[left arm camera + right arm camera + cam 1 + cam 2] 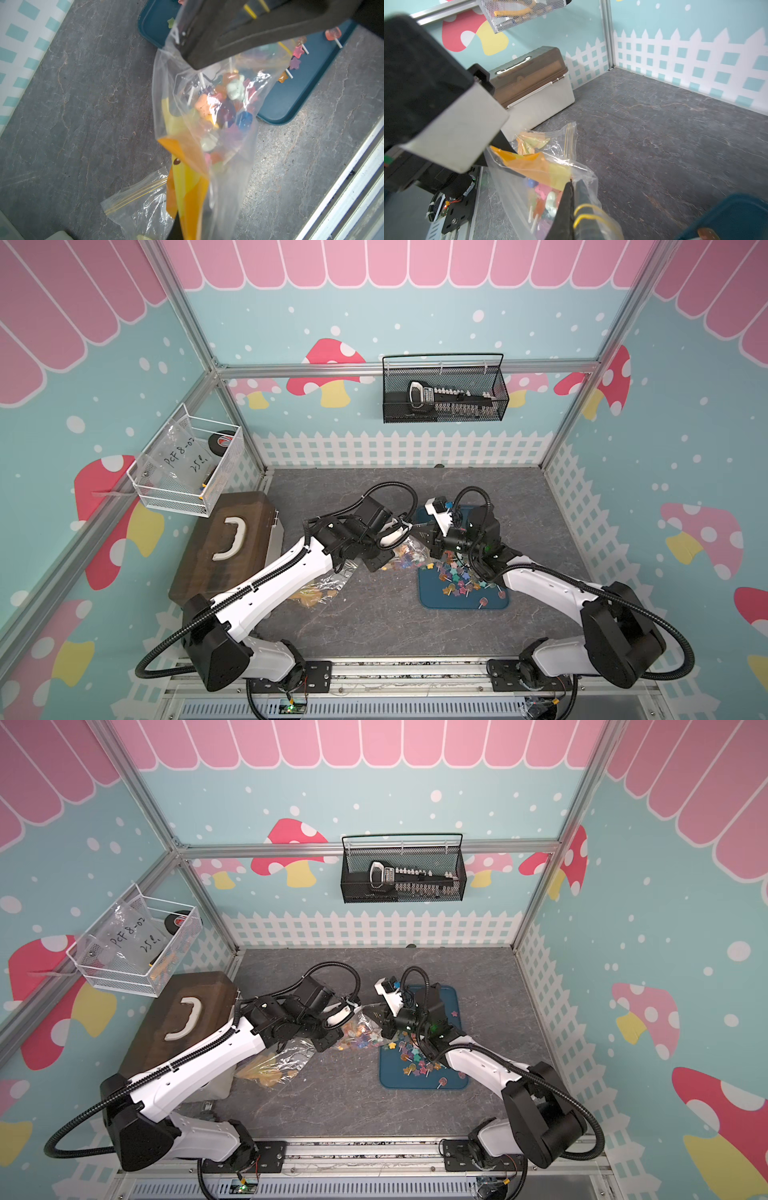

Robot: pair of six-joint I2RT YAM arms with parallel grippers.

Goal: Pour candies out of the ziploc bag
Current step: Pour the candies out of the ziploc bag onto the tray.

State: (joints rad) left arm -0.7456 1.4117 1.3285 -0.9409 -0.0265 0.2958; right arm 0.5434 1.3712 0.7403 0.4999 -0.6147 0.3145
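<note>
The candies (226, 104) were split between two places. A mixed clump of star, flower and round lollipops lay bunched inside the clear ziploc bag (405, 553). A looser scatter (457, 576) was already spread over the blue tray (428, 601), thickest at the tray's edge nearest the bag. The bag hung in the air just beside that edge, strung between the two arms, with its end on the tray side reaching over the rim. The left gripper (379, 563) had its jaws pressed together on the bag's end farther from the tray, where the film showed orange and yellow. The right gripper (572, 182) was pinched flat on the film at the tray end, its black fingers with no gap between them. I could not make out which way the bag's mouth faced. By my reading the pour was partly done: a fair share had landed on the tray, and the bag needed more tilt or a shake to clear the rest. Farther from the tray, under the left arm, a second zip bag (324, 589) with yellow and orange contents lay on the grey table (374, 635). A brown-lidded storage box (224, 543) stood right beside that.
</note>
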